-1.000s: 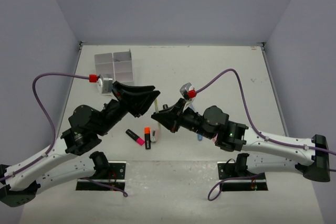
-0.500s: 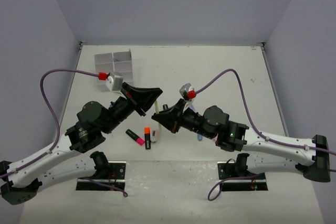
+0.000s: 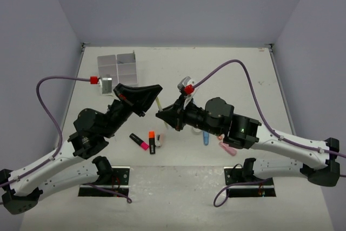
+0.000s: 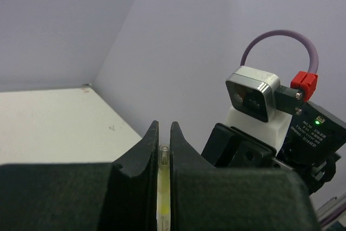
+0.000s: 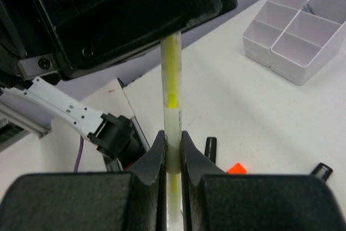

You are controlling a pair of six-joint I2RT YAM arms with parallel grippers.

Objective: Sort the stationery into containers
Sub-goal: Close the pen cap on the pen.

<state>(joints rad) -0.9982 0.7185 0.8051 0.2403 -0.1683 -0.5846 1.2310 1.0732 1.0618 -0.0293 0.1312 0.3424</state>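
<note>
1. Nearest my bases, well to the near-right of the tray (image 3: 125, 63), a pink highlighter (image 3: 139, 141) and an orange highlighter (image 3: 152, 142) lie flat on the table (image 3: 227, 74). A blue-capped tube (image 3: 206, 139) lies further right of the tray again.

2. Just past those, also near-right of the tray and lifted off the table, is the thin yellow pen (image 3: 158, 103). Both arms have it.
   - The right claw (image 3: 161, 116) is closed on the lower shaft; in its wrist view the fingers press the barrel from both sides.
   - The left claw (image 3: 155, 91) is closed on the top end; in its wrist view the pen's tip sits in the slit between its fingers.

3. The pen's long axis stands steeply, close to upright. It runs from the right claw up into the left, so the two claws are stacked along one shaft, close together.

4. Farthest back, by the left wall, is the tray, its visible compartments looking open. It lies up and left of the pen, on the left arm's side. The left claw is the nearer one.

5. My read is that this is a handover. The right claw should release first, then the left can swing the pen to the tray. Tipping a long pen into a small square cell is the risky part.
</note>
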